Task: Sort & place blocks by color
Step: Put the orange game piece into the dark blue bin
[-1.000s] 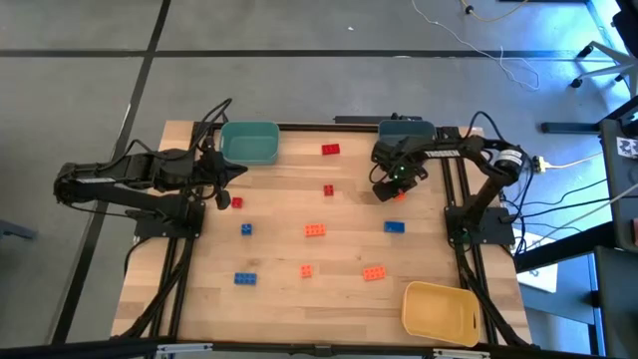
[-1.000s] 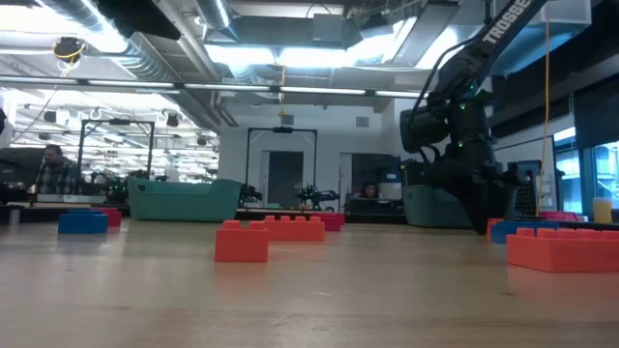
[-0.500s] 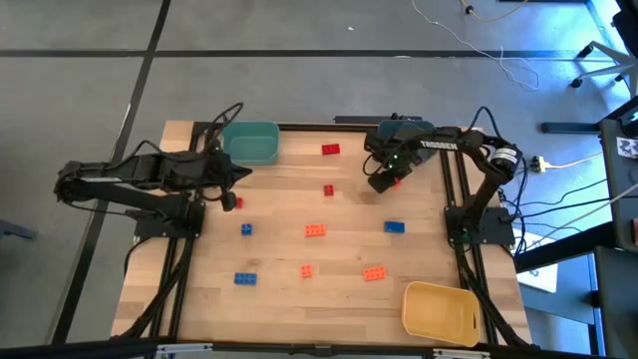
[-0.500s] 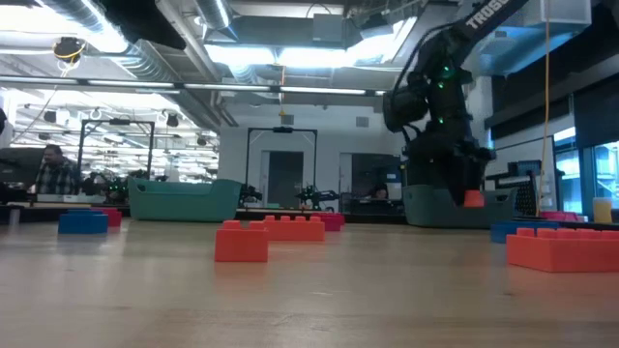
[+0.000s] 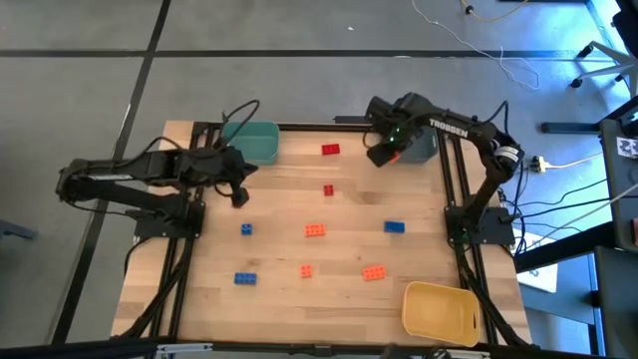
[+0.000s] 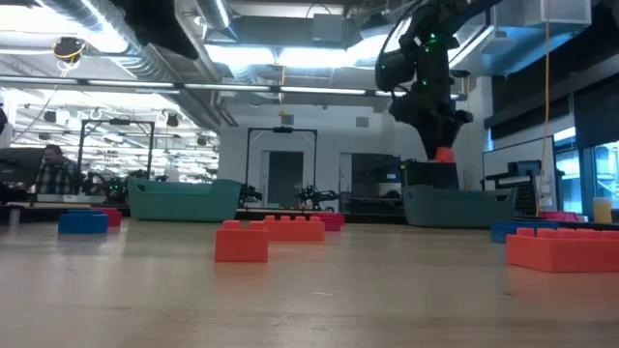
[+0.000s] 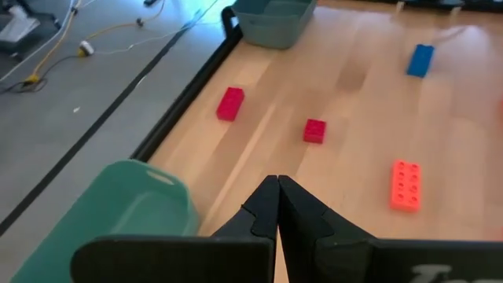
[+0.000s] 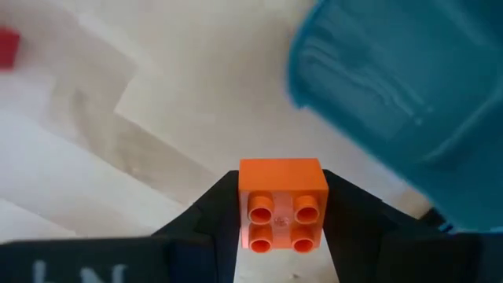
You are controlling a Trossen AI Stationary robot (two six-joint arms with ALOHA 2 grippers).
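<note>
From above, the right gripper [image 5: 384, 155] hangs at the table's far edge, just beside the grey-blue bin [image 5: 419, 143], with a small orange block [image 5: 391, 155] pinched at its tip. The left gripper [image 5: 239, 194] sits near the teal bin [image 5: 251, 143]. Loose bricks lie well apart on the wooden table [image 5: 279, 239]: three red blocks [image 5: 330, 150], three orange blocks [image 5: 315, 230] and three blue blocks [image 5: 395, 226].

At table height, the right gripper [image 6: 440, 145] is raised clear of the tabletop, the orange block [image 6: 444, 154] showing at its tip above the grey-blue bin [image 6: 459, 207].

The left wrist camera shows the left gripper [image 7: 277, 208] with fingers pressed together on nothing, the teal bin [image 7: 102, 216] close beside it and the red blocks [image 7: 230, 103] farther off.

The right wrist camera shows the right gripper [image 8: 283, 208] clamped on the square four-studded orange block [image 8: 282, 203], its sides touching both fingers [image 8: 208, 216], with the grey-blue bin [image 8: 401, 86] just beyond.
</note>
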